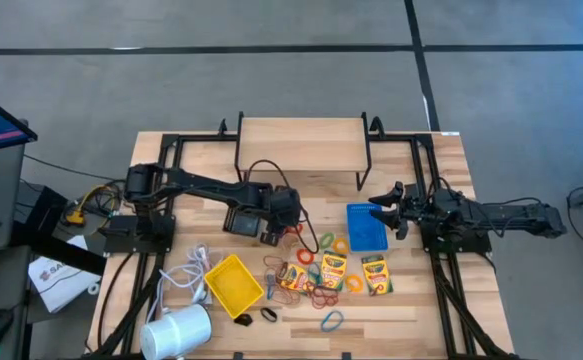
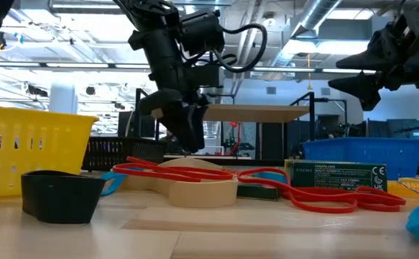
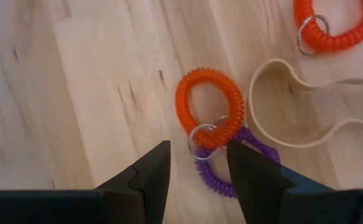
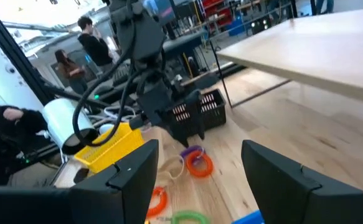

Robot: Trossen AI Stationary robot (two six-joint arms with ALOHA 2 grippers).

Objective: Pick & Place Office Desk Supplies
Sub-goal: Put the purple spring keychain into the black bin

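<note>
Two black jointed arms with looping black cables and wedge-shaped dark fingers [image 3: 149, 180].

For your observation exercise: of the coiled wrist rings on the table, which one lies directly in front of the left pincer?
The orange coil ring linked by a metal ring to a purple coil. It lies just ahead of the open left pincer; the other orange coil lies farther off.

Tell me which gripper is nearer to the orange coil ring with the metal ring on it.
Left. The left gripper hangs open directly above the orange coil ring, its fingers either side of the metal ring. The right gripper is open over the blue bin, well away.
</note>
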